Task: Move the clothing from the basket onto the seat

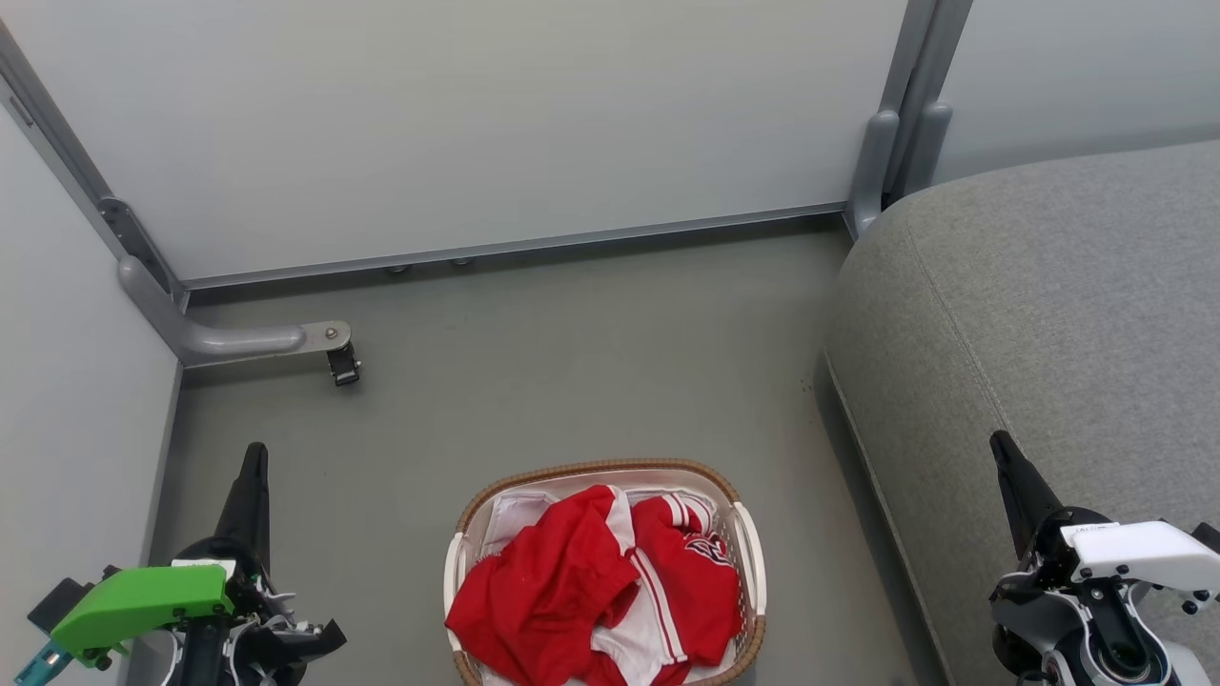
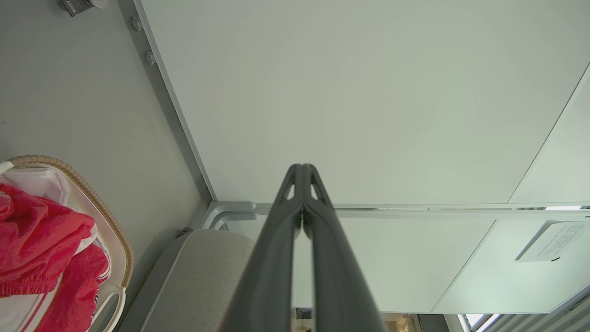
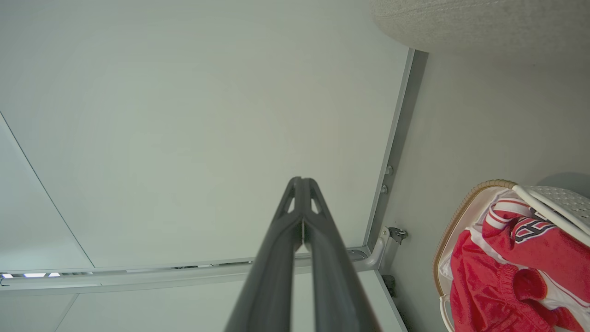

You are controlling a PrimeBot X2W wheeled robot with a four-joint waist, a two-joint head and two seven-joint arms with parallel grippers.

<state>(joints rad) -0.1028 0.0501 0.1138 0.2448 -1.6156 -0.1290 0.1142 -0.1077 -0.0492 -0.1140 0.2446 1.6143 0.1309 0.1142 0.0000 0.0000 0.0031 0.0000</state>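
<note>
The white basket (image 1: 459,551) with its brown woven rim stands on the floor at the bottom middle of the head view. In it lie the plain red garment (image 1: 548,586) and the red one with white stripes (image 1: 686,572). The grey seat (image 1: 1039,314) fills the right side. My left gripper (image 1: 254,455) is at the lower left, shut and holding nothing, well left of the basket. My right gripper (image 1: 999,442) is shut and bare over the seat's front edge. The wrist views show the left gripper (image 2: 302,167) and right gripper (image 3: 301,180) with fingers pressed together, basket (image 2: 117,240) (image 3: 454,216) at the side.
Pale partition walls (image 1: 457,124) close off the back and left, with a metal foot bracket (image 1: 248,338) on the floor at the left. Grey floor (image 1: 572,362) lies open between the wall, basket and seat.
</note>
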